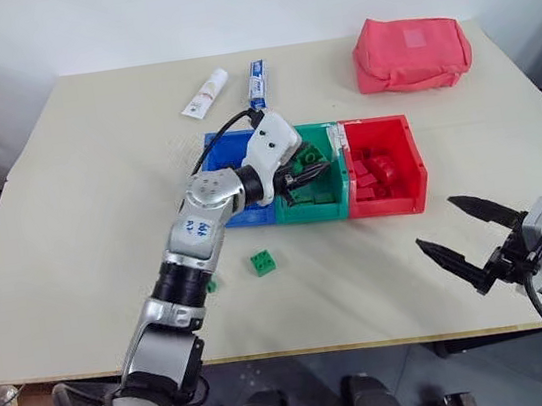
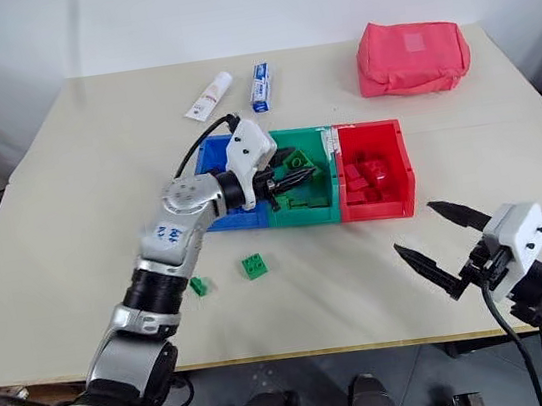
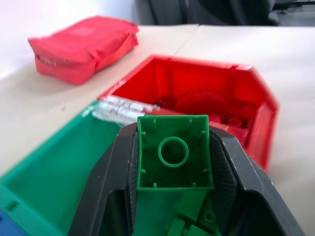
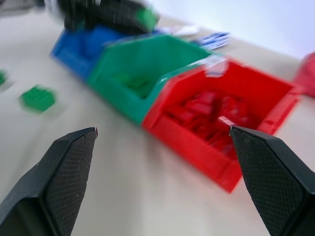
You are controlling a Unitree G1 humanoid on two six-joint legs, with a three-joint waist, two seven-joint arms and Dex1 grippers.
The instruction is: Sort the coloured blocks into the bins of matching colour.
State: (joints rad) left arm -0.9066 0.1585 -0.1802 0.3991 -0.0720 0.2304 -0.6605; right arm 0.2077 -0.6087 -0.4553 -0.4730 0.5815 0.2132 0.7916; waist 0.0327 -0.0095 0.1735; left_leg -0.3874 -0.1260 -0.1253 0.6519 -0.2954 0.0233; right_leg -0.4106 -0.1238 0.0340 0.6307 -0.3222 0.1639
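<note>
While left claw (image 1: 309,173) pinches green block (image 3: 173,152) over green bin (image 1: 338,211), early release risks bounce into red bin (image 1: 414,168); right claw (image 1: 475,232) wide open, empty.

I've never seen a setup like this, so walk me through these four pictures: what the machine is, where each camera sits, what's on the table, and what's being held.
This is a two-armed humanoid robot. Two pictures look down from its head; the other two look along each wrist's black two-fingered pincer. On the beige table sit joined blue, green and red plastic bins, two small green studded bricks, a white toothpaste tube, a blue-and-white toothpaste box and a pinkish-red fabric pouch. The left pincer grips a green brick over the green bin. The right pincer hangs open, empty.
</note>
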